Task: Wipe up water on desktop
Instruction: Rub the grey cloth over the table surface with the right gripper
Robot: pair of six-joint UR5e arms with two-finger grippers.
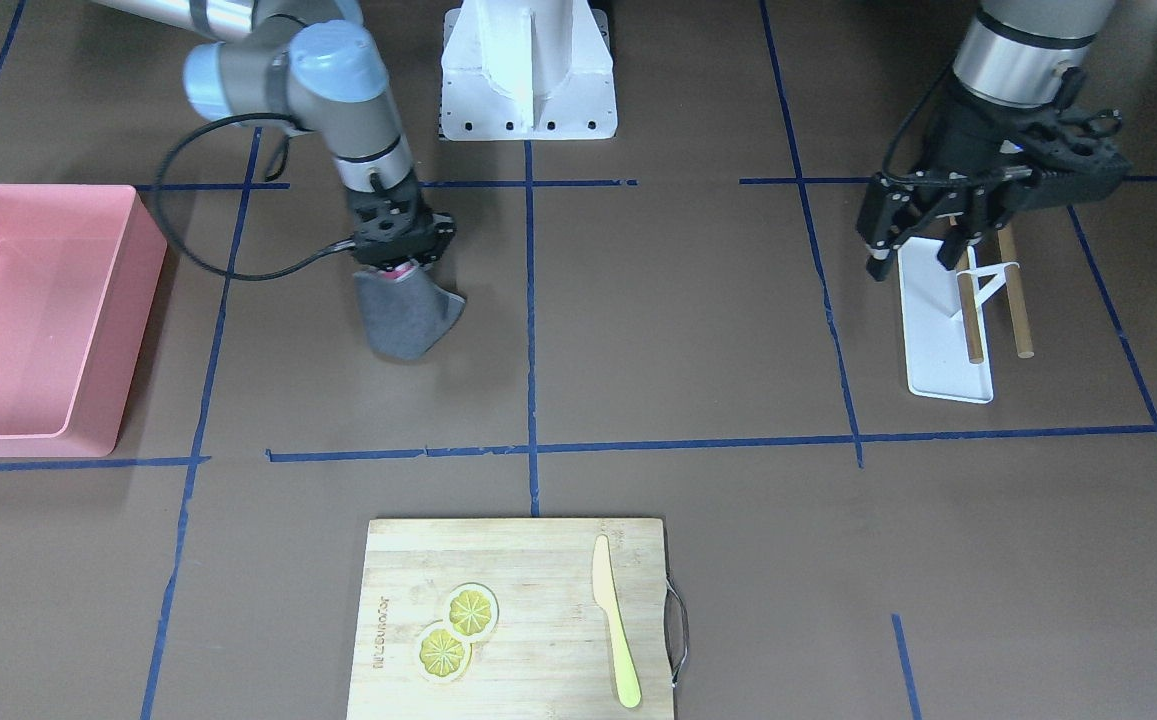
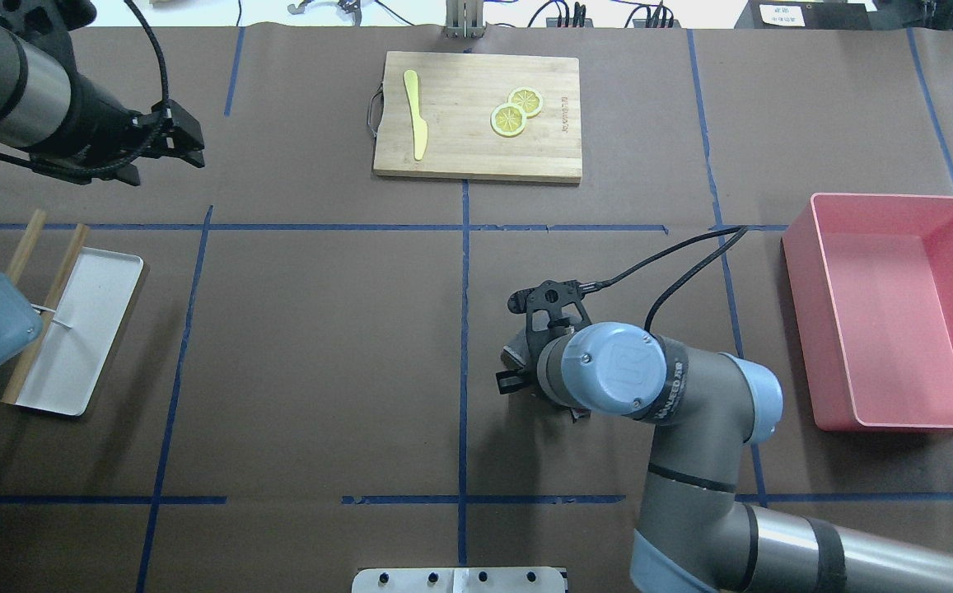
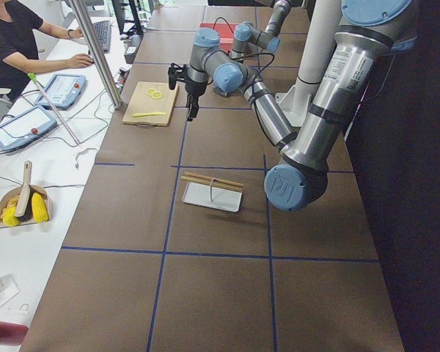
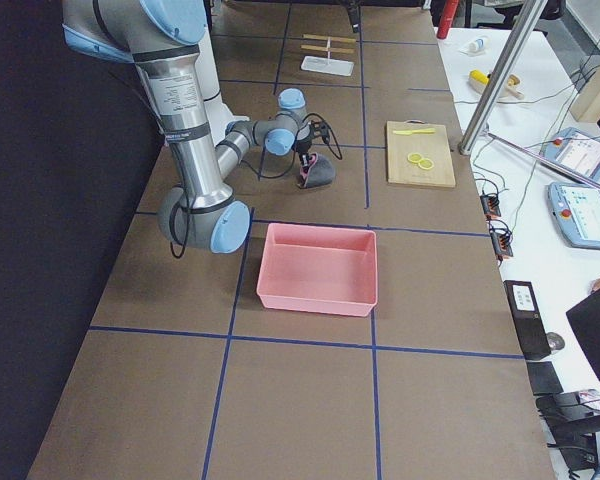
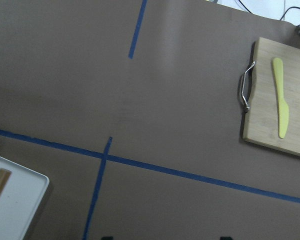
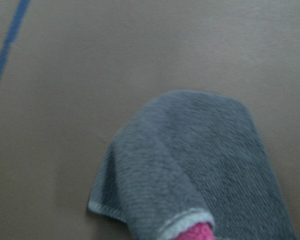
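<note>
Grey towelling cloth with a pale stitched hem (image 6: 205, 160), nearest the right wrist lens, pinched at one pink-backed corner so that the rest hangs free and drapes onto the matte dark-brown desktop crossed by blue tape lines (image 1: 688, 330). Held by the right gripper (image 1: 400, 262), jaws closed on the cloth's top edge, wrist pointing almost straight down, a pose that presumably lets the loose fabric drag flat across the surface. Lies inside the central grid cell, just to the robot's right of the middle tape line, lower edge apparently touching the desktop. No puddle or sheen distinguishable in any view; wet patch perhaps under or beside the cloth, not confirmable. Left gripper (image 1: 916, 262) poised over bare desktop beside the small white rectangular tray carrying two wooden rods (image 1: 938, 330), fingers spread and holding nothing, seemingly kept clear of the wiping path. Light bamboo cutting board with two lemon slices and a yellow knife (image 1: 538, 560) and pink rectangular plastic bin (image 1: 138, 330) well apart from the cloth.
</note>
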